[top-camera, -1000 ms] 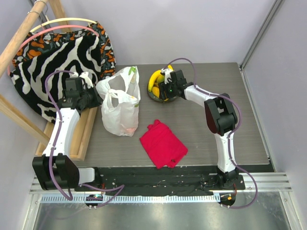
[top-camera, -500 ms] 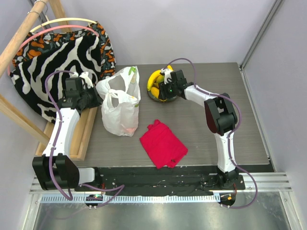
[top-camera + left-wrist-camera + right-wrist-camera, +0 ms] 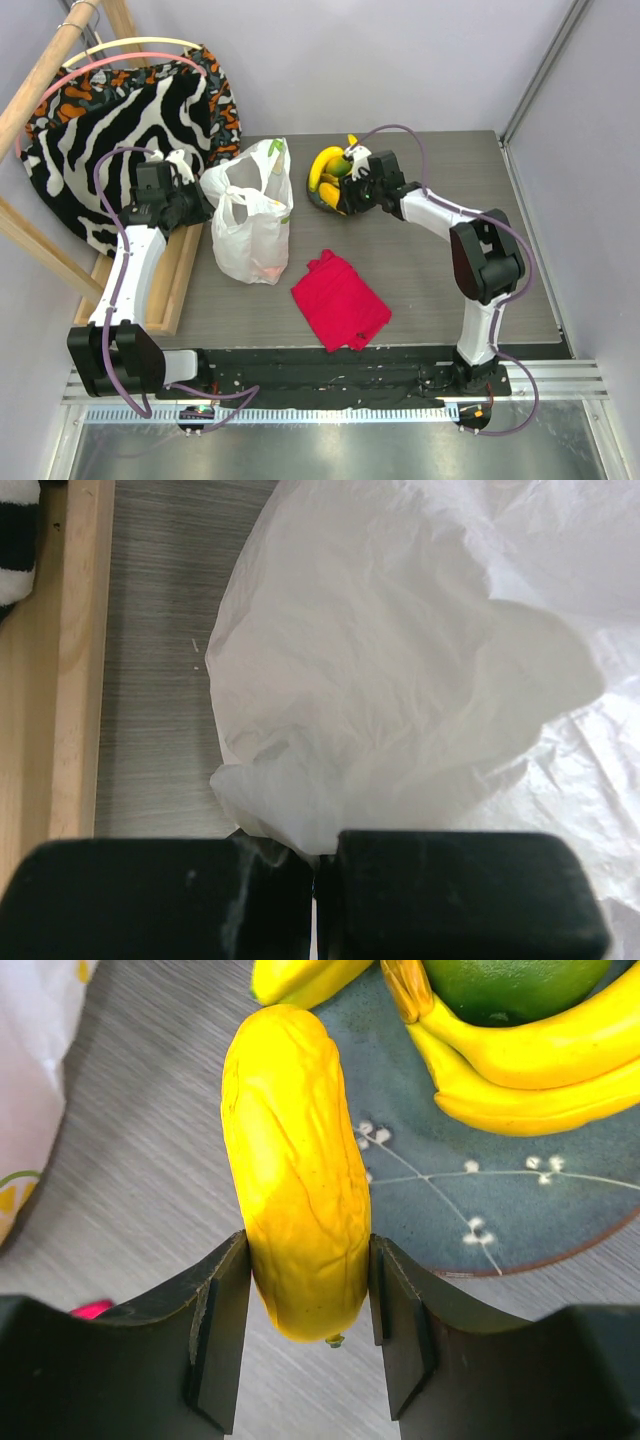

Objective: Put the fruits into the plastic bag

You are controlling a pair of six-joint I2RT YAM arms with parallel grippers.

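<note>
Yellow fruit clamped in right end effector (image 3: 310, 1260) over plate (image 3: 520, 1200) (left end effector (image 3: 315, 865) pinching plastic bag (image 3: 400, 680))

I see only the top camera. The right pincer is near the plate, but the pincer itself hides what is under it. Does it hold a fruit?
Observer: Yes. The right wrist view shows the right pincer closed on a plump yellow fruit, with one finger pressing each side near the fruit's end.
Operator: Thank you. From above, the left pincer only seems to touch the bag. Does it really grip it?
Observer: Yes. In the left wrist view the left pincer is shut, and a fold of the plastic bag is pinched between its fingers.
</note>
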